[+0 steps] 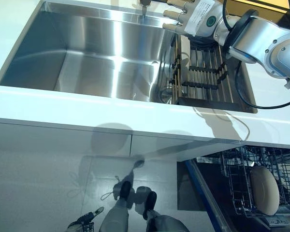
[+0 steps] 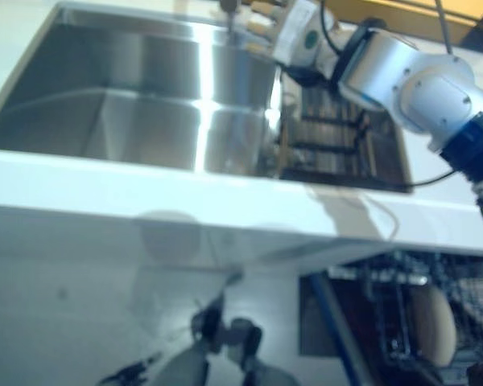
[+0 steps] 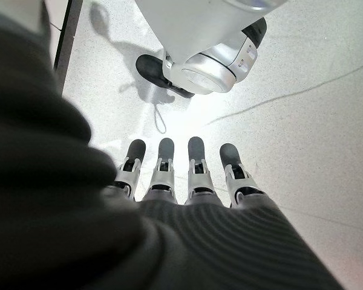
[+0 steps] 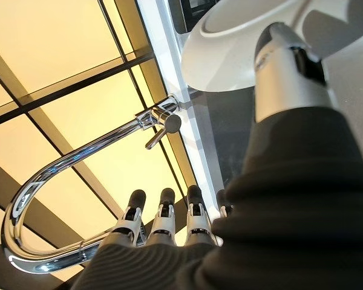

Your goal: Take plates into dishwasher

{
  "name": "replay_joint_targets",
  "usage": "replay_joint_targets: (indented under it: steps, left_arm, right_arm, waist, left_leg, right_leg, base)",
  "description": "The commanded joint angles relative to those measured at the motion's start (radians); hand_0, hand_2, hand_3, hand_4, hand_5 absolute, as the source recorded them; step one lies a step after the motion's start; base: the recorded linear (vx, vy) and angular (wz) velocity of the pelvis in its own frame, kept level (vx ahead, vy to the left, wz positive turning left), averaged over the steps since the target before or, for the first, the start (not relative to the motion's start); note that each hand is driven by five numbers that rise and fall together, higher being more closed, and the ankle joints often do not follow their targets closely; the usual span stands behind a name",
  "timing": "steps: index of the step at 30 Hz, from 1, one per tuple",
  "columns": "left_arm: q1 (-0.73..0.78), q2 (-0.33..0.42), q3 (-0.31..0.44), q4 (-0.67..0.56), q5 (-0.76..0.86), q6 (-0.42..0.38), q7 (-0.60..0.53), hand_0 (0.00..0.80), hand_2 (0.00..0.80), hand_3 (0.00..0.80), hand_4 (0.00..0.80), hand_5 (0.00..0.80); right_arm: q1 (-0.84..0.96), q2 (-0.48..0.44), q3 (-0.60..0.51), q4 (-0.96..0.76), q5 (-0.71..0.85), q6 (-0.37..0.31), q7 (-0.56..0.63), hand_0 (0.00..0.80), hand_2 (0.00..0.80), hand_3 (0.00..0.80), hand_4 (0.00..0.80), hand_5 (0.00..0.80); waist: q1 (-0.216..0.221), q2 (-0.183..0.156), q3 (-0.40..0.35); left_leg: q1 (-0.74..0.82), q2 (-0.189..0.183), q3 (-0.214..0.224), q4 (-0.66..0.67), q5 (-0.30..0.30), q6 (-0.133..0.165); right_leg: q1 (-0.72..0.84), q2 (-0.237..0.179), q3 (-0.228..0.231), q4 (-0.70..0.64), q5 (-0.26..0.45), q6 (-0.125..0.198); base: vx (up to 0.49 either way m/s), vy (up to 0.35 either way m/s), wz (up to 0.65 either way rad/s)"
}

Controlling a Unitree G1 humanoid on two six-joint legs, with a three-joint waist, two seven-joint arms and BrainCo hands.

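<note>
Low at lower right, one beige round plate [image 1: 264,190] is seen already racked in the open wire dishwasher basket [image 1: 237,193]; more loading may remain. At upper right, above the dark slatted sink rack [image 1: 203,72], the right hand [image 1: 183,14] is raised, fingers straight and empty; a white plate [image 4: 242,45] shows past its thumb. Left hand [image 3: 181,175] hangs, fingers relaxed

The plate [image 1: 265,190] in the dishwasher rack [image 1: 237,183] — partly wire-hidden, rack edge-cut.

Beige plate [image 1: 265,190] upright in dishwasher rack [image 1: 237,183]
</note>
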Motion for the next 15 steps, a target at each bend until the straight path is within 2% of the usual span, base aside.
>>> replay_joint_targets:
  steps: [1,15]
  left_arm:
    - [-0.005,0.020,0.014,0.004,-0.034,-0.012,0.007,0.000,0.000,0.000,0.000,0.000]
    - [-0.007,0.014,0.013,0.002,-0.047,-0.026,0.009,0.000,0.000,0.000,0.000,0.000]
  right_arm:
    - [-0.125,-0.012,0.057,-0.018,0.015,0.046,0.020,0.000,0.000,0.000,0.000,0.000]
    - [-0.097,-0.011,0.072,-0.033,-0.023,0.010,0.104,0.000,0.000,0.000,0.000,0.000]
  waist:
    - [0.020,-0.052,0.008]
    - [0.018,-0.048,0.019]
  left_leg:
    - [0.007,0.037,0.055,-0.005,-0.031,-0.040]
    - [-0.001,0.034,0.061,-0.005,-0.026,-0.040]
  right_leg:
    - [-0.023,-0.100,0.004,-0.002,0.073,0.137]
    - [-0.032,-0.102,0.005,-0.002,0.078,0.137]
  base:
    - [0.000,0.000,0.00]
    - [0.000,0.000,0.00]
